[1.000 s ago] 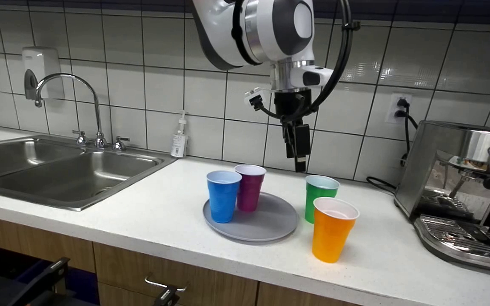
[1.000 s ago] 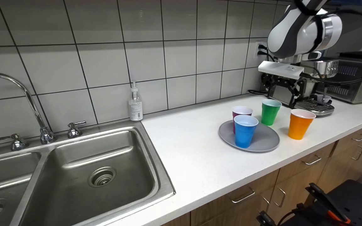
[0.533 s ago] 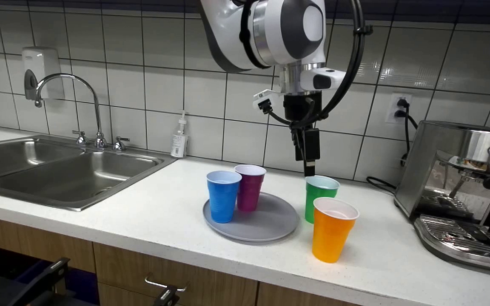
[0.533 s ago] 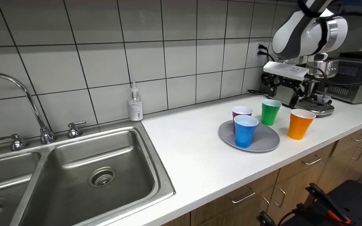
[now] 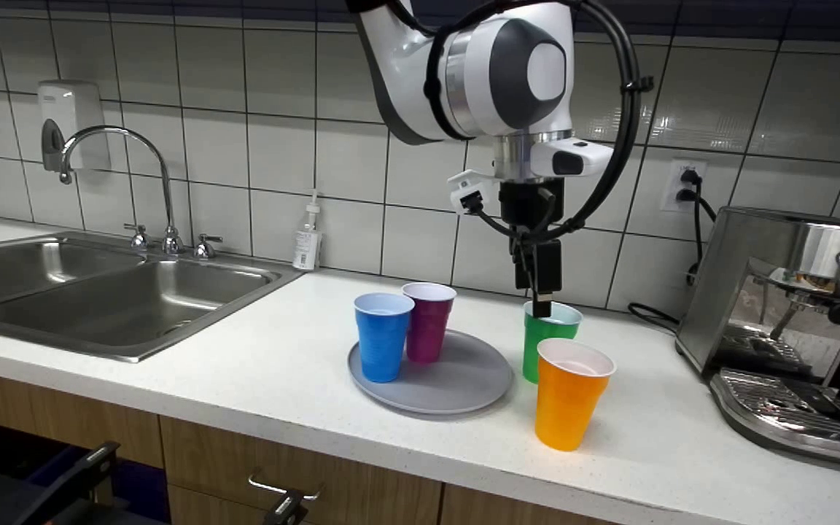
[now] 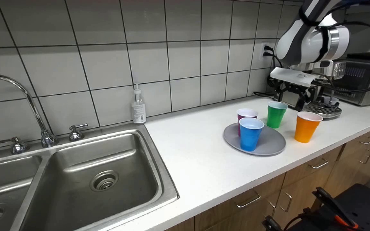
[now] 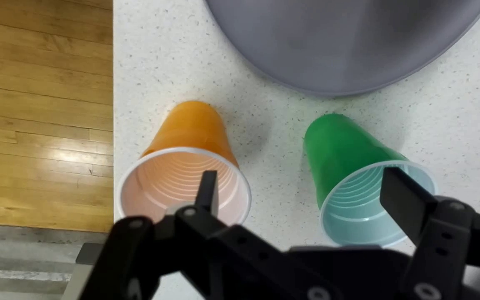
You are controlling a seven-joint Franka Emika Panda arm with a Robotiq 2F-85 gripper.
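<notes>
Tool (image 7: 300, 185) spread wide and empty, I hover near the green cup (image 7: 344, 168) and orange cup (image 7: 186, 162), whose mouth-up stance, I judge, suits overhead access; clearance looks unclear.

White arm (image 5: 480, 82), charcoal-grey panels (image 5: 510, 69), silver collar (image 5: 513, 155), thick black cables (image 5: 632, 120), black angular pincer (image 7: 300, 183) with round screws (image 7: 427, 291)
</notes>
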